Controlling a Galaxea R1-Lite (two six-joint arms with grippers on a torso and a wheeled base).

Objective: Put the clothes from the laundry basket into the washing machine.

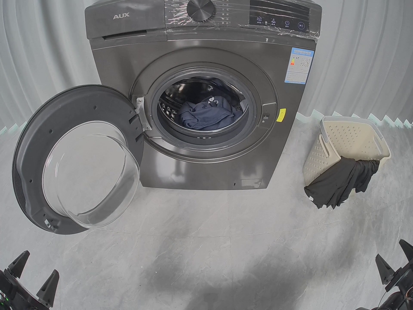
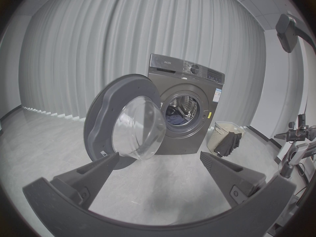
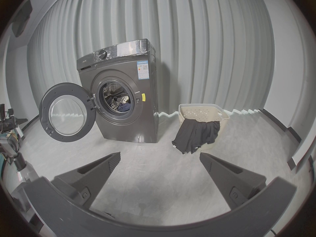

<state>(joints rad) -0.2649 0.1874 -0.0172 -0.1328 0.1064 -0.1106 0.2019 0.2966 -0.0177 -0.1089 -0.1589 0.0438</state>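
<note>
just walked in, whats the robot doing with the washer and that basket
The robot is partway through loading laundry. The washing machine has its door swung wide open, and a dark blue garment already lies inside it. The laundry basket stands on the floor at the machine's side, on the robot's right, with a black garment hanging over its front rim. The left gripper and right gripper are both open and empty, well back from machine and basket.

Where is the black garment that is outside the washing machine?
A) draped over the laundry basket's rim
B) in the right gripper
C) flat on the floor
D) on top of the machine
A: the black garment hangs over the front rim of the laundry basket.
</note>
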